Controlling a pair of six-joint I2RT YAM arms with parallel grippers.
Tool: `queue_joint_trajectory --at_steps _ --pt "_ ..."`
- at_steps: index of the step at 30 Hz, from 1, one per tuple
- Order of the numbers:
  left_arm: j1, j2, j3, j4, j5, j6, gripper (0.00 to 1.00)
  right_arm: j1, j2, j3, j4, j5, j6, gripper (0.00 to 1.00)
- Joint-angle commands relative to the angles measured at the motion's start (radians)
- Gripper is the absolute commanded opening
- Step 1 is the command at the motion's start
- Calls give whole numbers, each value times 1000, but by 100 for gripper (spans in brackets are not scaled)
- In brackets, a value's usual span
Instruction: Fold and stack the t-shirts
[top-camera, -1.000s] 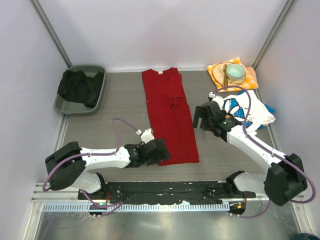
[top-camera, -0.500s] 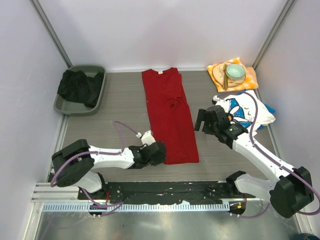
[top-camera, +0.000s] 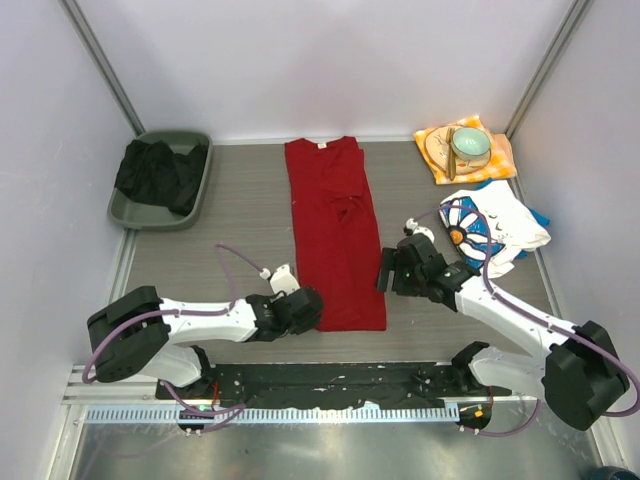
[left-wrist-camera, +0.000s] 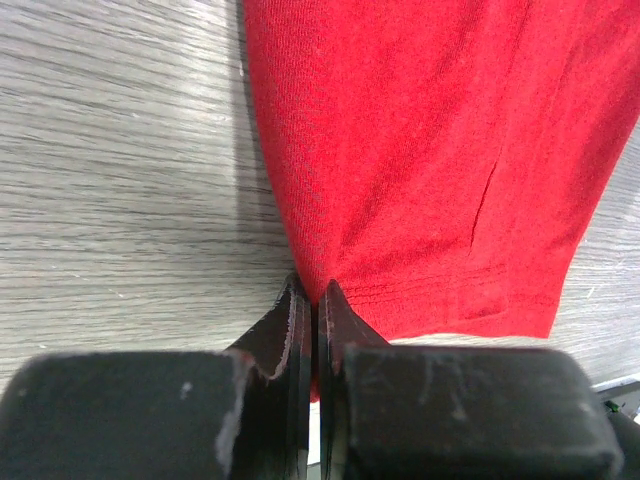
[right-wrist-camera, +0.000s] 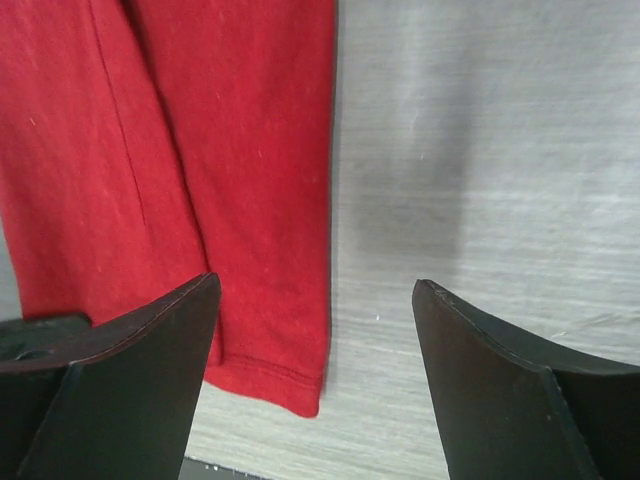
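1. Red t-shirt (top-camera: 335, 235) lies flat as a long strip mid-table, collar far, hem near. Printed t-shirt (top-camera: 495, 225) sits folded on the right, apart from it.
2. Change: left gripper (left-wrist-camera: 312, 305) stood open a second ago. We now see its jaws pressed together on the near-left hem corner of the red t-shirt.
3. Change: right gripper (right-wrist-camera: 315, 300) has swung away from the printed t-shirt to the near-right hem corner. Its jaws are wide apart with nothing in them, and the cloth's edge sits between them in the wrist view.
4. We judge one corner is secured and the other is next. The right side has to drop and pinch before any hem-to-collar fold. Printed t-shirt is already folded, so stacking can follow once the red one is folded.
5. Surface: grey wood-grain table (top-camera: 240, 200), flat. The cloth lies thin on it, so we expect a low pinch.
6. Room: plain pale walls on three sides. Grey tray (top-camera: 150, 222) with dark cloth (top-camera: 160, 172) is far left. Orange cloth (top-camera: 502, 160) with bowl (top-camera: 470, 145) is far right.
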Motion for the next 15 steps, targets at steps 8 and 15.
queue_joint_trajectory --at_steps 8,15 --pt "13 8 -57 -117 -53 16 0 103 -79 -185 71 -111 183 76" --pt "21 26 -76 -90 -41 10 0 146 -125 -254 89 -112 258 63"
